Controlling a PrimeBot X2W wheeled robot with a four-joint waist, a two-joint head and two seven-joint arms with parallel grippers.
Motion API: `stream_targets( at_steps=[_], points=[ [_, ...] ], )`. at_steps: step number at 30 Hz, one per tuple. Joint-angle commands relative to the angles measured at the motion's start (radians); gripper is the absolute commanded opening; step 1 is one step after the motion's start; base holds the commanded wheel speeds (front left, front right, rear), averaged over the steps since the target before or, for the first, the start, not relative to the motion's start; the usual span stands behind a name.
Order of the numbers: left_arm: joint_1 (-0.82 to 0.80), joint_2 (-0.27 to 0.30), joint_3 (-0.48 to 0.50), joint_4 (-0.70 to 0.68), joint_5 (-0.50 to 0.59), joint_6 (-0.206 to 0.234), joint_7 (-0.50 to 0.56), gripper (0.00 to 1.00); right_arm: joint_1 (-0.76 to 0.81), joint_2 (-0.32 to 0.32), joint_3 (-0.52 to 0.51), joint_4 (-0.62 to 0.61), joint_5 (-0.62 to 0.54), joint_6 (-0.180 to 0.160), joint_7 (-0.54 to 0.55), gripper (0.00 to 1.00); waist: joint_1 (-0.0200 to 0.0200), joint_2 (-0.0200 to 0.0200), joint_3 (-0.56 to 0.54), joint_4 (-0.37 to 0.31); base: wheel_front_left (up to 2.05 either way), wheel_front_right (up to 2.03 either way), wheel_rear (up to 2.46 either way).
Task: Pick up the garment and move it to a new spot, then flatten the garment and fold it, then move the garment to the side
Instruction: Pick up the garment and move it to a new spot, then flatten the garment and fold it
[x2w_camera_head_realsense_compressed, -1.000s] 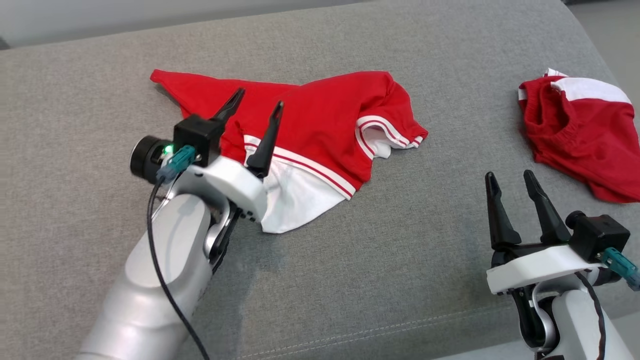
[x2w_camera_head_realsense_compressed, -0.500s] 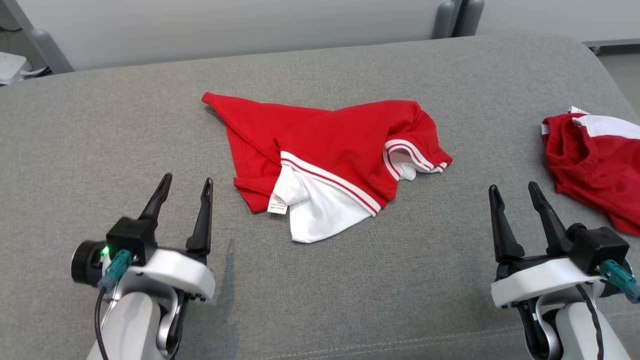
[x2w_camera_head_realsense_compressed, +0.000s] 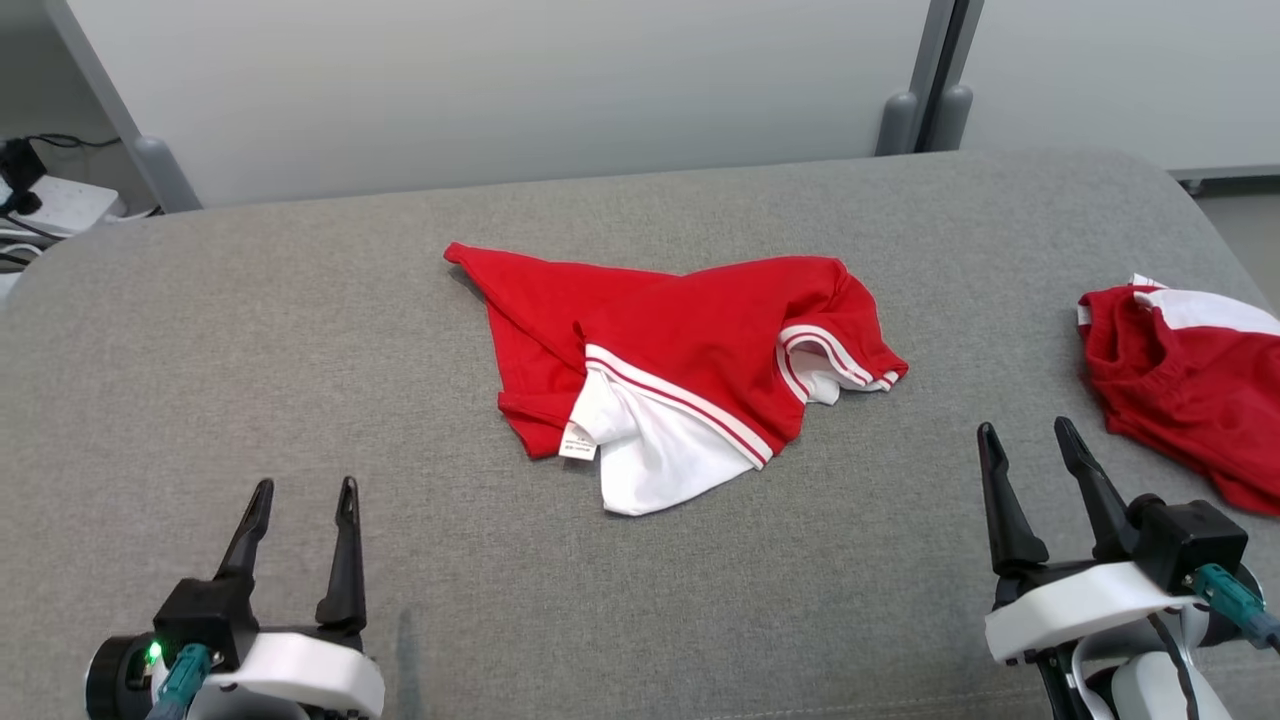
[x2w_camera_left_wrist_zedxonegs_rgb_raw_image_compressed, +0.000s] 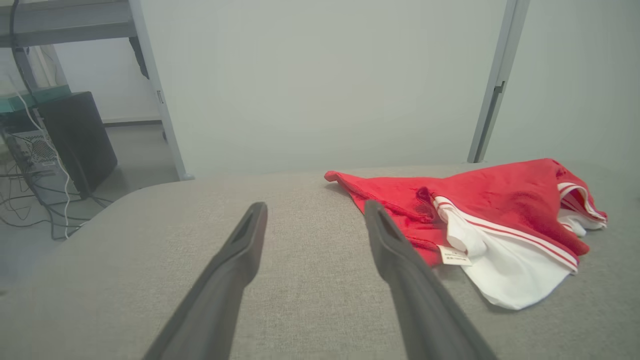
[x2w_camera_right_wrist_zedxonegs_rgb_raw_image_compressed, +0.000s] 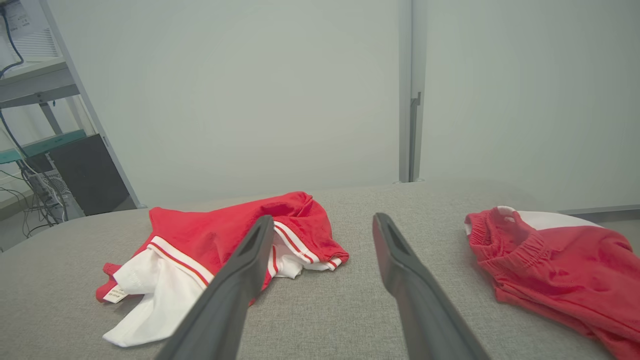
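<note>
Lying crumpled, garment (x2w_camera_head_realsense_compressed: 690, 340) well inside cushion (x2w_camera_head_realsense_compressed: 300, 330) edges, open space around.

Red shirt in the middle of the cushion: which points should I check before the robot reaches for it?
1. Left gripper open, holding nothing: ok.
2. Right gripper open, holding nothing: ok.
3. Shirt free, no gripper touching it: ok.
4. Shirt flat: not ok, it lies crumpled with its white part bunched at the front.
5. Shorts apart from the shirt: ok.
6. Anything hidden under the shirt: cannot tell.
</note>
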Motion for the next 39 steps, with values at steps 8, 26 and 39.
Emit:
stream_targets(
  at_steps=[8,26,39],
  points=[
    [0.046,-0.021,0.105,-0.053,0.024,0.010,-0.005,1.00,0.016,-0.001,0.008,-0.028,-0.022,0.004,-0.013,1.00,0.0000,-0.0001,-0.031,0.018,0.00,0.00,0.00],
    [0.027,-0.052,0.120,-0.023,0.039,-0.049,-0.005,1.00,-0.014,-0.029,0.173,0.033,0.001,0.004,-0.010,1.00,0.0000,-0.0001,0.005,0.104,0.00,0.00,0.00],
    [-0.013,-0.056,0.039,-0.016,0.001,-0.043,-0.005,1.00,-0.259,-0.065,0.444,0.362,0.047,0.004,0.021,1.00,0.0000,-0.0001,0.088,0.331,0.00,0.00,0.00]
  ],
)
